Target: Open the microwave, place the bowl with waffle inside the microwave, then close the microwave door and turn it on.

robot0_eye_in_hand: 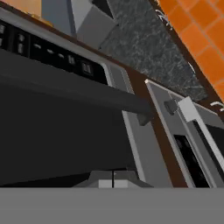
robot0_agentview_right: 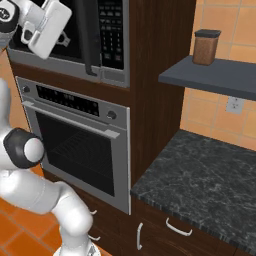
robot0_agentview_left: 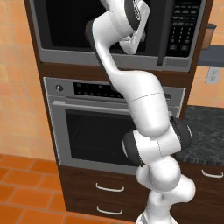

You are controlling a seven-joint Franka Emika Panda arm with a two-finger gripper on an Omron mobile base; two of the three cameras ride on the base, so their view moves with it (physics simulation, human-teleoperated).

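Note:
The microwave point(robot0_agentview_left: 118, 30) sits high in the wooden cabinet, with its keypad point(robot0_agentview_left: 186, 24) at the right. The microwave door point(robot0_agentview_left: 70, 22) looks closed, and its long dark handle point(robot0_agentview_left: 160, 30) runs down beside the keypad. My white hand point(robot0_agentview_left: 133, 35) hovers close in front of the black window, just left of the handle. In the hand view the handle point(robot0_eye_in_hand: 74, 89) crosses the picture above my gripper point(robot0_eye_in_hand: 113, 181), whose fingertips are pressed together with nothing between them. The bowl and the waffle are out of view.
A steel oven point(robot0_agentview_left: 113, 131) with a bar handle sits under the microwave, with drawers point(robot0_agentview_left: 109, 188) below it. To the right lie a dark stone counter point(robot0_agentview_right: 210, 170) and a grey shelf point(robot0_agentview_right: 215, 75) carrying a brown jar point(robot0_agentview_right: 206, 46).

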